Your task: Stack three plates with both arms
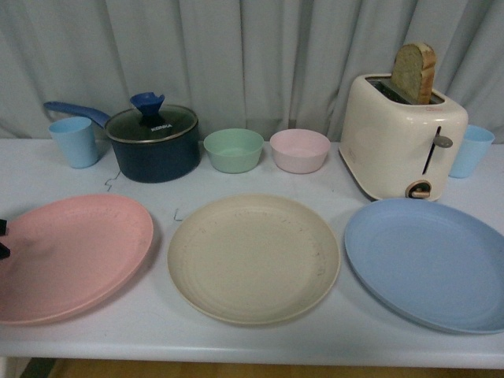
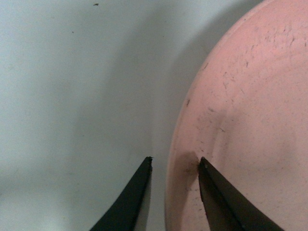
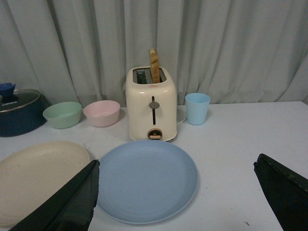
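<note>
Three in a row on the counter (image 1: 252,346), pink plate (image 1: 71,256), beige plate (image 1: 252,256), blue plate (image 1: 429,264); left gripper (image 2: 176,160) with jaws parted astride the pink plate's rim, right gripper (image 3: 176,166) with jaws spread wide.

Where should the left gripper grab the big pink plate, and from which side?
Grip the thin rim of the large round matte pink plate at its left edge, coming in low from the left. It lies flat and shallow, so only the rim offers a pinch; the open left gripper straddles it there.

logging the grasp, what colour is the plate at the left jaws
Pink plate, with faint dark speckles; shows best in the left wrist view.
</note>
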`<state>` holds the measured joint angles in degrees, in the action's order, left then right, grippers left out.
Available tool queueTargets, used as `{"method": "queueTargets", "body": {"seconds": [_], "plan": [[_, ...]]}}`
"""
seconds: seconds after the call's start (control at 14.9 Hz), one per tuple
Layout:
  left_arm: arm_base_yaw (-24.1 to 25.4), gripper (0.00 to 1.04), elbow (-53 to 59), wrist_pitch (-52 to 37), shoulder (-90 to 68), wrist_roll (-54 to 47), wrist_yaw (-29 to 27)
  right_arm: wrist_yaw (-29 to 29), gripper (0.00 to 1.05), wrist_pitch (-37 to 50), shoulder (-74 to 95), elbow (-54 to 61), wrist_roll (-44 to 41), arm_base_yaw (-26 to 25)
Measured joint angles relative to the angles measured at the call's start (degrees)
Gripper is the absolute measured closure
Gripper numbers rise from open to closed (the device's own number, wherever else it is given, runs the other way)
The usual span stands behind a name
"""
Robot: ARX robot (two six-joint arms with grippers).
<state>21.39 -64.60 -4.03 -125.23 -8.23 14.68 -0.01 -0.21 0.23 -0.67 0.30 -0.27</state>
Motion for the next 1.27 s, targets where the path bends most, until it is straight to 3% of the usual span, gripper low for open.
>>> {"method": "queueTargets", "body": {"seconds": [0.2,0.67,0.87,1.07,1.27], "plan": [[0.7,1.00,1.7,-0.4,2.9,2.4,2.5,0.0,0.06,0.0,0.0,0.0,0.0,0.0],[0.8,1.02,8.3,4.2,24.6,7.0,2.0,0.0,0.06,0.0,0.0,0.0,0.0,0.0],[-7.9,1.02,10.0,5.4,31.9,11.2,-0.3,0.0,0.06,0.0,0.0,0.0,0.0,0.0],[-19.5,1.02,10.3,3.8,31.7,16.3,-3.4,0.0,0.06,0.0,0.0,0.0,0.0,0.0],[-26.9,1.02,9.9,1.2,25.5,20.7,-6.8,0.0,0.06,0.0,0.0,0.0,0.0,0.0]]}}
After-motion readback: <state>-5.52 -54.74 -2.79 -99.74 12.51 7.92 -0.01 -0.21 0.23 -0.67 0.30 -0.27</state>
